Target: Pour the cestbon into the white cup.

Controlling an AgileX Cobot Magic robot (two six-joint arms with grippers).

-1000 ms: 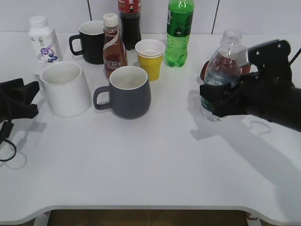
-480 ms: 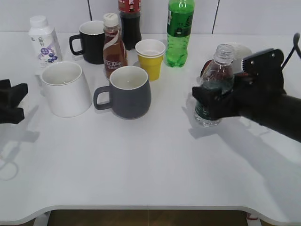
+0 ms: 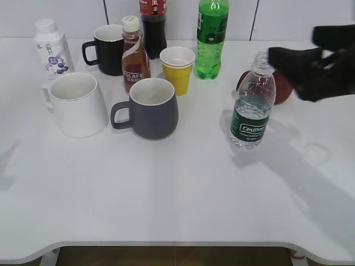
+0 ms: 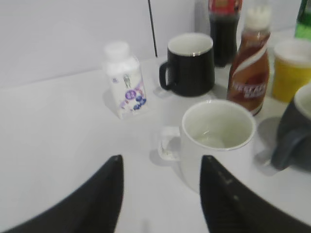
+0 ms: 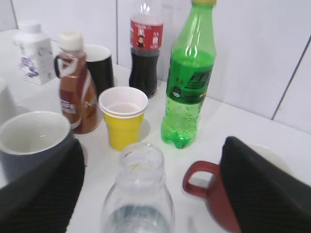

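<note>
Uncapped water bottle [image 3: 252, 108] upright on the white table [image 3: 183, 194], dark green label facing the camera, nothing touching it. Right gripper [image 3: 310, 64] raised above and just to the right of the bottle's open neck, blurred in the exterior view; in its wrist view, black fingers [image 5: 260, 191] spread wide to either side of the neck [image 5: 141, 165], empty, clear of the plastic. Red mug [image 5: 216, 194] just beyond the bottle, partly behind the right finger. Farther out ahead of that gripper: green soda bottle [image 3: 211, 36], yellow paper cup [image 3: 177, 67], brown coffee bottle [image 3: 133, 52], dark cola bottle [image 3: 153, 25].

Left gripper [image 4: 160, 194] out of the exterior shot; seen from its wrist, dark fingers [image 4: 104, 194] parted wide, holding nothing, raised over bare tabletop. White cup [image 4: 218, 141] just ahead of the right-hand finger, upright, handle turned toward the gripper. Grey mug [image 3: 148, 108] beside it, black mug [image 4: 189, 63] and small white bottle [image 4: 125, 86] farther ahead.
</note>
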